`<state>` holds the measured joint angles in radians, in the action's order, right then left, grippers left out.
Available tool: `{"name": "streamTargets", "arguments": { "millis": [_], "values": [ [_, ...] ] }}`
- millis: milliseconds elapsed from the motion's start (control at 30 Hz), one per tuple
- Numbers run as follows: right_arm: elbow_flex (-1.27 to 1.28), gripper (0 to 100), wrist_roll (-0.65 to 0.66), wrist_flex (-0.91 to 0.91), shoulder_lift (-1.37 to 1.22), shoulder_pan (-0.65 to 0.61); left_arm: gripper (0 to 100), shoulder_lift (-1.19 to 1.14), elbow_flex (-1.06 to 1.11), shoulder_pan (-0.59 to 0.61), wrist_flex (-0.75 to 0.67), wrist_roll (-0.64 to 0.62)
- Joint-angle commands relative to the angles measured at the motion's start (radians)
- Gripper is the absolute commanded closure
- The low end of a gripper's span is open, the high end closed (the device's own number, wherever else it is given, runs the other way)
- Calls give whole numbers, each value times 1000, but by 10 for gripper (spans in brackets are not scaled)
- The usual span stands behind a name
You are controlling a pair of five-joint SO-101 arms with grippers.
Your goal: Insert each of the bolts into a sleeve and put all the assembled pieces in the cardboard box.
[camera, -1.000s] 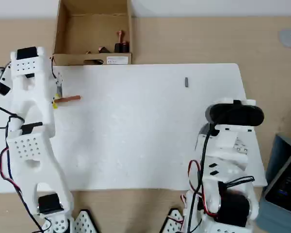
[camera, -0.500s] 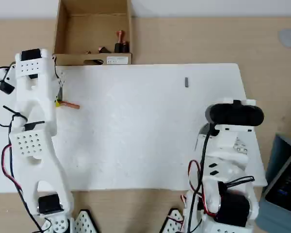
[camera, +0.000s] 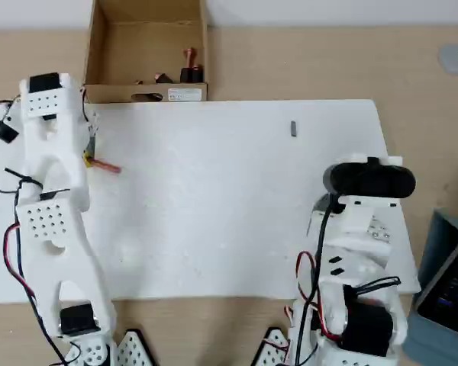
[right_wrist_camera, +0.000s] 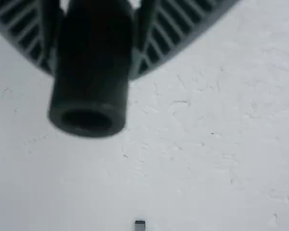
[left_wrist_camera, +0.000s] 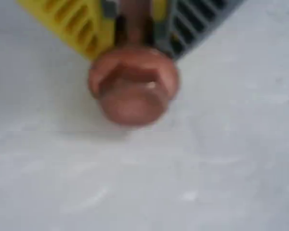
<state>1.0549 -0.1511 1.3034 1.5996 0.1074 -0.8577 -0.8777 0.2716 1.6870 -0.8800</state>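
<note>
Pale wood forms the surface (camera: pixel 290 61), and a white foam sheet (camera: pixel 229 213) covers most of it, finely pitted and straight-edged. Nearest, the right arm (camera: pixel 359 252) sits folded over the sheet's near right part. Its right pincer (right_wrist_camera: pixel 92 67) has ribbed grey fingers clamped on a black sleeve (right_wrist_camera: pixel 89 86) — a smooth round tube, open mouth showing, held over the foam.

Along the sheet's left edge stands the left arm (camera: pixel 53 213). The left pincer (left_wrist_camera: pixel 135 29), with one yellow ribbed finger and one grey, is closed on the shank of a copper-coloured bolt (left_wrist_camera: pixel 132 86) with a rounded hexagonal head. From above, the bolt pokes out from the pincer at a slant over the foam.

Between the arms lies a broad stretch of bare foam. A small grey stub (camera: pixel 293 129) lies alone toward the far right, well apart from both arms.

Farthest — an open-topped cardboard box (camera: pixel 95 53), its near wall along the sheet's far edge. Dark and copper pieces (camera: pixel 189 67) lie in its near right corner.
</note>
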Motion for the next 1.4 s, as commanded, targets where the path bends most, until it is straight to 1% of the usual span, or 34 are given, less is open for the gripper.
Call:
{"name": "streamTargets", "arguments": {
  "millis": [0,100,200,367,500,900,1067,1267,1367],
  "values": [
    [-2,989,-3,-6,15,8,999,25,-229,-2,64,72],
    [1,989,-3,-6,15,8,999,25,-315,-2,66,158],
    [1,989,-3,-6,15,8,999,28,-353,2,68,222],
    [1,989,-3,-6,15,8,999,151,-318,-15,68,328],
    [2,989,-3,-6,13,8,999,297,-195,-60,68,396],
    [25,989,-2,-6,15,7,999,834,224,-209,68,523],
    [27,989,-2,-6,15,5,998,1023,414,-250,66,542],
    [25,989,-2,-6,16,5,998,1202,644,-272,61,542],
    [27,989,-2,-3,16,-21,998,1287,770,-295,25,549]
  ]
}}
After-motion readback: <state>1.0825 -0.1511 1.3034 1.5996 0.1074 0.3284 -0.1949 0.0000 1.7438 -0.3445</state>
